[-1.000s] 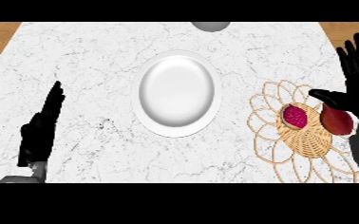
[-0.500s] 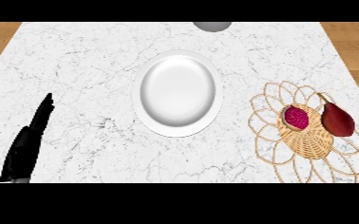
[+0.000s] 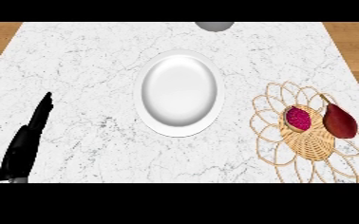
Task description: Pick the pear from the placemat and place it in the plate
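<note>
Head view, looking steeply down on the white marble counter (image 3: 91,61). L hand (image 3: 24,144) comes in at the lower-left corner, edge-on to me. Its fingers (image 3: 46,102) are straight and point up the view. It's released, holding nothing, touching no obj, just resting there.

Pear (image 3: 338,121) is dark red and lies on the woven placemat (image 3: 308,147) at the right side of the counter. Stem points up-left, fat end toward the lower right. It sits at the right edge of the mat's dense centre weave, mostly over the looped border, near the view's right edge. Just beside it on the left, same mat, is a cut fruit w/ pink-red flesh (image 3: 298,118). The two don't touch.

Plate (image 3: 179,92) is white and sits mid-counter with nothing in it. It's well apart from the pear, and the mat's looped border comes near its right rim w/o touching. L hand is well apart from plate and mat, on the opp. side.

Grey round obj (image 3: 214,25) sits at the counter's far edge, partly cut off, can't ID it.
</note>
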Robot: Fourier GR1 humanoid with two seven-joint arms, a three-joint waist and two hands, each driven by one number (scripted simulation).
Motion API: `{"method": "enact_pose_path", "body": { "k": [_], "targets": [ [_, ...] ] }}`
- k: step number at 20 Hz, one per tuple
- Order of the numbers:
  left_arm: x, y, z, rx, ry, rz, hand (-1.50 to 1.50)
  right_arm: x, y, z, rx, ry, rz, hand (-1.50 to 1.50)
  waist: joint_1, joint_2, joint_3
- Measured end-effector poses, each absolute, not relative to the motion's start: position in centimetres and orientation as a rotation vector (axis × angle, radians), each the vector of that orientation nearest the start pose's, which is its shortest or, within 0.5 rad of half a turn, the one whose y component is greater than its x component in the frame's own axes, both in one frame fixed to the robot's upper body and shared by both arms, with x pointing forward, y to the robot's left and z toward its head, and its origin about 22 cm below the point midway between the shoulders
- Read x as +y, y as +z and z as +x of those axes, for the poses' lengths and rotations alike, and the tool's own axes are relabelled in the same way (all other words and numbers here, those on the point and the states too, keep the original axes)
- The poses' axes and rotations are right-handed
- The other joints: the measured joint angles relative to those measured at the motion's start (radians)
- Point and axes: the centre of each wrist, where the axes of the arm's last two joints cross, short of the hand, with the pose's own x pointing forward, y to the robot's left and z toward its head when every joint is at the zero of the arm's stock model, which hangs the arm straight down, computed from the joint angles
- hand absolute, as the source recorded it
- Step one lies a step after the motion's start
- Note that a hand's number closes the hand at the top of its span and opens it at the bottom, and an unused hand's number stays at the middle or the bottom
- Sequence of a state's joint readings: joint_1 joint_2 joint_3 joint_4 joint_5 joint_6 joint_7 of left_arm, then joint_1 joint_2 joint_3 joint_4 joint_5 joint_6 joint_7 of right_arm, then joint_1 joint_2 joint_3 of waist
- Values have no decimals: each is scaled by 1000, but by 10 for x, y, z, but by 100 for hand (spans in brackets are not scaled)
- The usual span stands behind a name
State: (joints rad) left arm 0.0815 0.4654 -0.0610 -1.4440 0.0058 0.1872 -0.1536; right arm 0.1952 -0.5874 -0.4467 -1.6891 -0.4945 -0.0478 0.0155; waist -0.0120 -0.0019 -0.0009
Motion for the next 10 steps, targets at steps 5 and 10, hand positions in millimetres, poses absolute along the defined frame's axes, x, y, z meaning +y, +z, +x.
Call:
{"method": "enact_pose_path", "body": {
  "k": [5, 10],
  "targets": [
    [337, -7, 218, -1517, -297, 475, 0, -463, 136, 180, -1501, -51, -514, -150, 13, 2, 0],
    [333, -4, 218, -1518, -303, 467, 0, -472, 148, 199, -1347, 61, -510, -150, 21, 3, 1]
  ]
}}
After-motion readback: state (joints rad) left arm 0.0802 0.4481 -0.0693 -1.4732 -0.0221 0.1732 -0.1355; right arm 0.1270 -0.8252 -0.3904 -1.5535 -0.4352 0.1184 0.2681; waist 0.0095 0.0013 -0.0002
